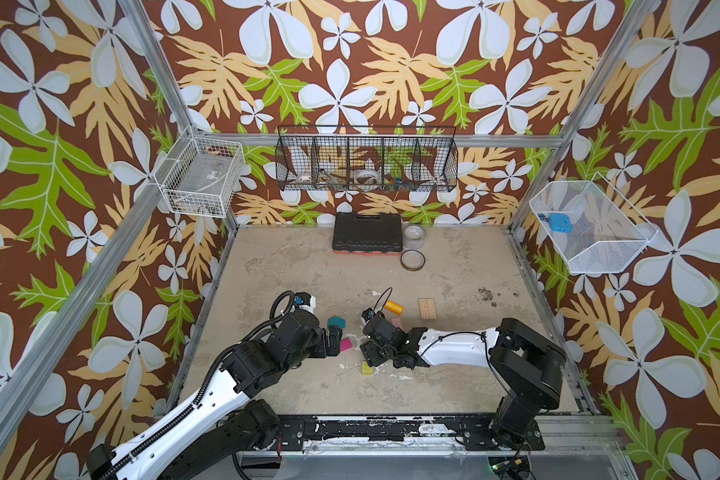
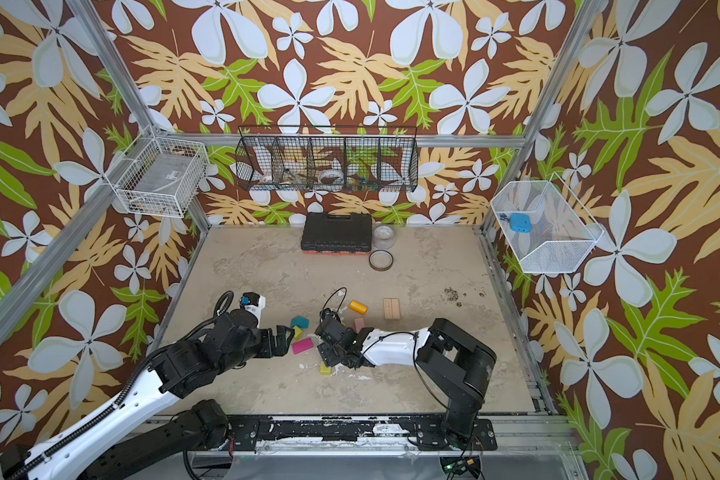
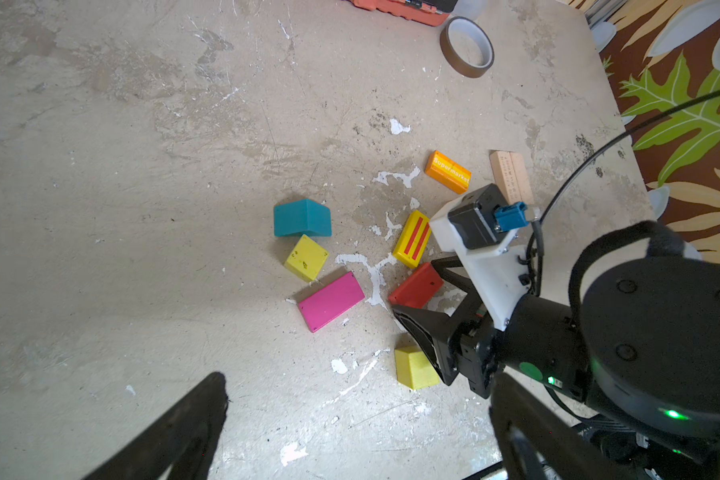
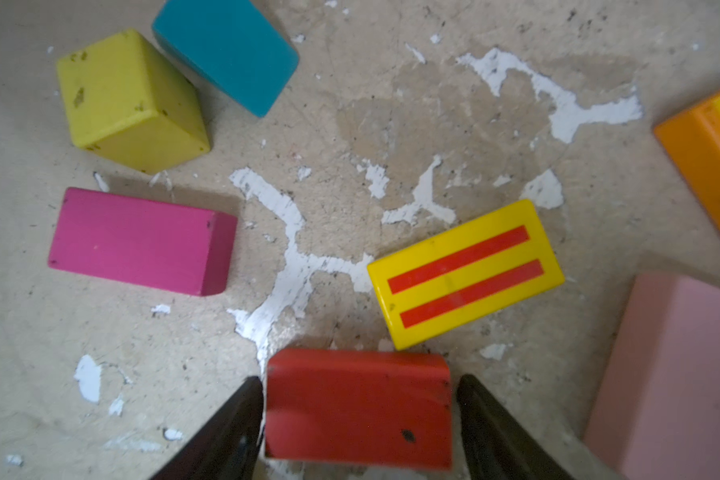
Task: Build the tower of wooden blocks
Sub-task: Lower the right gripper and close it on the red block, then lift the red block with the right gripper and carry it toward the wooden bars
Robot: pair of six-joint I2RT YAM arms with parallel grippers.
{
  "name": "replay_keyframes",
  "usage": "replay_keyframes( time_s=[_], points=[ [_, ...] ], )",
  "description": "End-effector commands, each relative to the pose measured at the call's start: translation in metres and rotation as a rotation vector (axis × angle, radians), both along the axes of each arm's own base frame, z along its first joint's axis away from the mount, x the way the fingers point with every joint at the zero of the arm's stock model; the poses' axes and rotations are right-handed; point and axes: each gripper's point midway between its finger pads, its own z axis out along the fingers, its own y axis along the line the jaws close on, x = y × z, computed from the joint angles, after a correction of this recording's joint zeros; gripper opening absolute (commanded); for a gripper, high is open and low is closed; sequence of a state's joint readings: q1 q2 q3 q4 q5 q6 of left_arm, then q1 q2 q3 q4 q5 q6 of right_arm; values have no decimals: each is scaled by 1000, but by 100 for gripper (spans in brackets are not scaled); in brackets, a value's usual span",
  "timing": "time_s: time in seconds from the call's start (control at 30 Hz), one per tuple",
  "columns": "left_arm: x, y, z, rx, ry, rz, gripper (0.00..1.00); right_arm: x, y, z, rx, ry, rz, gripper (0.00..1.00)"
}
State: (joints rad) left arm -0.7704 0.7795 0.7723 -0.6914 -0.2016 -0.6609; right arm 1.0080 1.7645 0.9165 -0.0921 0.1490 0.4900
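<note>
Blks scattered flat, unstacked: teal roof (image 3: pixel 302 218), magenta (image 3: pixel 331 301), red (image 4: pixel 358 409), striped yellow (image 4: pixel 466 274), orange (image 3: pixel 447 171), pink (image 4: pixel 674 374), 2 yel-grn cubes (image 3: pixel 306 257), tan planks (image 3: pixel 511 176).

In the right wrist view the frame edge crops the right hand (image 4: pixel 359 379) to two blurred fingers (image 4: pixel 229 432) flanking the red rectangular wooden block (image 4: pixel 358 415). The block's near edge is smeared, and I cannot tell whether they press it. The pale pink wooden block (image 4: pixel 674 374), the orange painted block (image 4: pixel 707 166) and the teal roof-shaped block (image 4: pixel 225 50) all run off that frame. In both top views my right arm (image 1: pixel 454 347) covers the red block. In the left wrist view that hand hides part of the yellow-green wooden block (image 3: pixel 412 368). The things in the black wire basket (image 1: pixel 366 166), at 12 o'clock above the worktop (image 1: pixel 308 270), are too small to name.
</note>
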Motion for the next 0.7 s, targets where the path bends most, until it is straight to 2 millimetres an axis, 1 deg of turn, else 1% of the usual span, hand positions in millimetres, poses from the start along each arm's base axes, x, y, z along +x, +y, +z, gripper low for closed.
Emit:
replay_keyframes(
  time_s=[0.0,0.1,0.2,0.27,0.37,0.43,0.53,0.6,0.67],
  points=[
    [2,-4,2,-13,-8,-6,100,-6,-15,-13,-75,32,-15,70],
    [2,-4,2,-16,-8,-8,100,-5,-14,-15,-76,37,-18,63],
    [2,-3,4,-20,-16,-5,100,-6,-14,-14,-74,41,-26,59],
    [2,-4,3,-19,-13,-7,100,-6,-15,-10,-74,39,-29,56],
    [2,-5,1,-14,-5,-12,100,-2,-18,3,-66,3,-38,52],
    [1,-5,1,-17,-6,-15,100,2,-20,16,-57,-33,-51,51],
    [2,-5,3,-22,-11,-15,100,12,-27,44,-52,-104,-93,49],
    [1,-8,0,-21,1,-27,100,19,-31,65,-37,-163,-116,49],
    [0,-12,-7,-10,23,-45,100,31,-39,91,-16,-245,-165,48]
  ],
)
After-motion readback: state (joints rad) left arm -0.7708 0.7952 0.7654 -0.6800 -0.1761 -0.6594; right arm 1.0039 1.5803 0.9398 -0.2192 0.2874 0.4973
